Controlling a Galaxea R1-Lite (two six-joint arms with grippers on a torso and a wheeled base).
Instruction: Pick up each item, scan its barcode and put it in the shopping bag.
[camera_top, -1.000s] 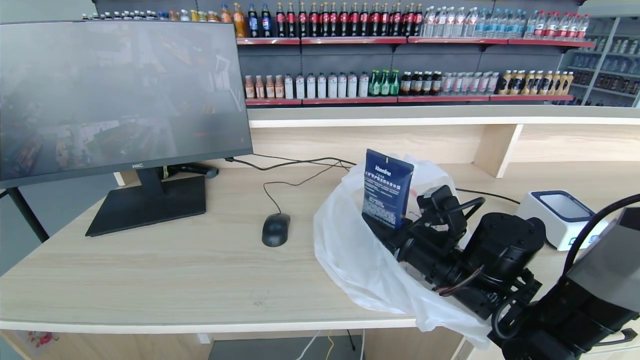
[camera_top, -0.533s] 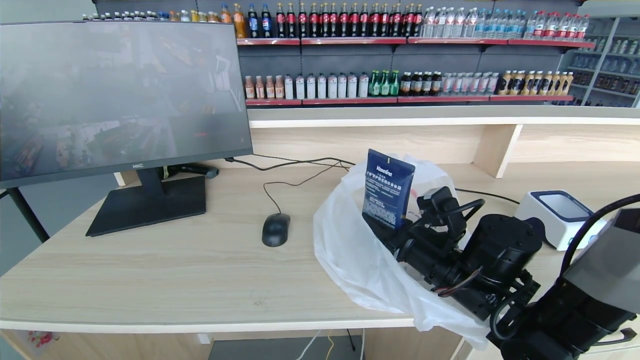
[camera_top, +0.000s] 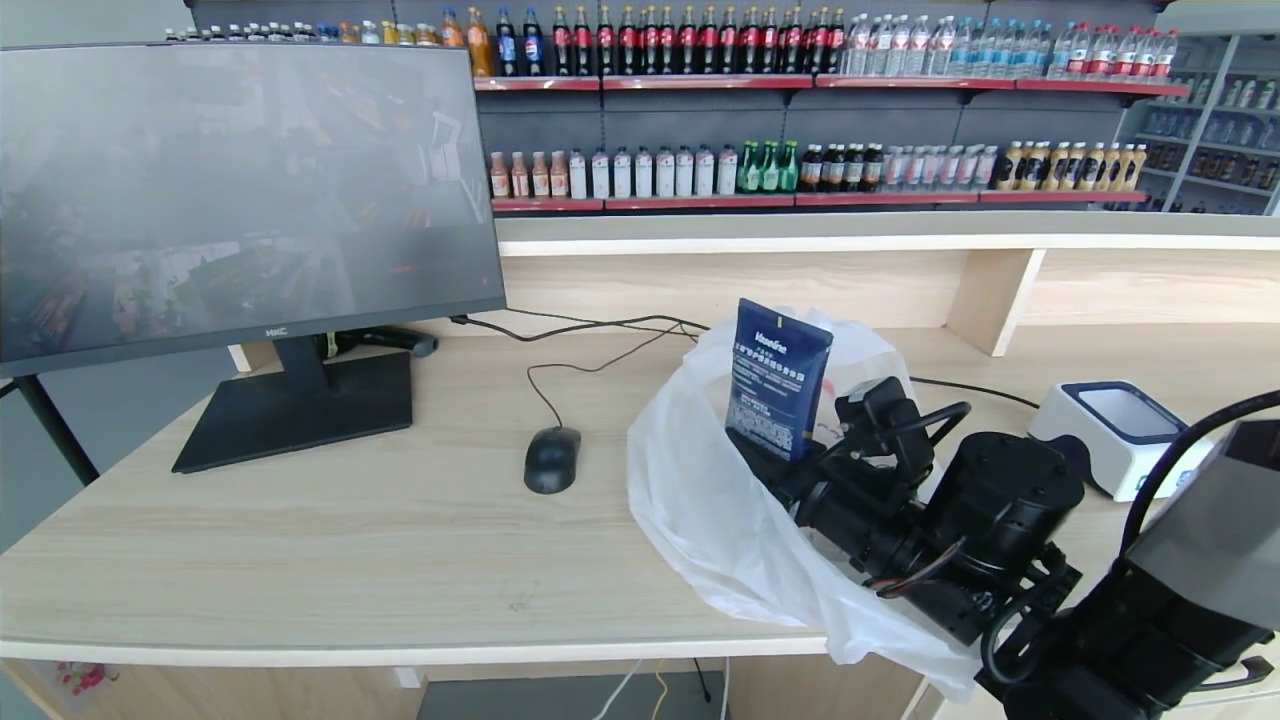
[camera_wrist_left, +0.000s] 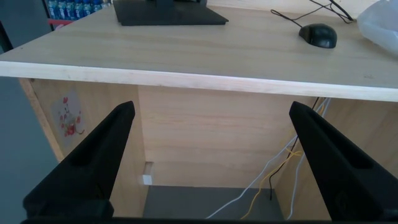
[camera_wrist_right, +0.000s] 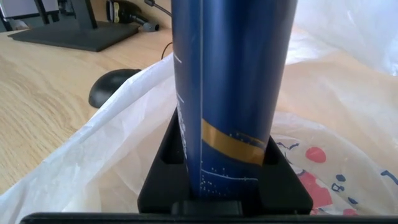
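- Blue pouch (camera_top: 782, 380) stands upright with its lower end pinched in the right gripper (camera_top: 772, 455). The right wrist view shows the two jaws pressed against the pouch's (camera_wrist_right: 233, 87) sides, so the right gripper (camera_wrist_right: 224, 180) is closed on it.
- Over the last second the pouch and the right gripper have shifted only slightly toward the robot's right. The height looks much the same, and the grip has not loosened.
- Just around the right gripper lies the white shopping bag (camera_top: 700, 500), its mouth gaping upward. The pouch's lower end sits inside that mouth, with bag film (camera_wrist_right: 93, 162) on both sides of the jaws, while its upper part rises above the rim.
- My reading is that the scan is done and the arm is lining up the drop. The small sideways shift looks like centring over the opening, and the pouch is not yet let go.
- Thin film close to the jaws could snag as they open or pull back.
- Farther out on the bench (camera_top: 350, 540), the barcode scanner (camera_top: 1120, 435) sits to the right of the bag, and a mouse (camera_top: 551, 458) lies to its left.
- Well away from all this, the left gripper (camera_wrist_left: 211, 109) hangs below the bench edge with its fingers spread wide and nothing between them.
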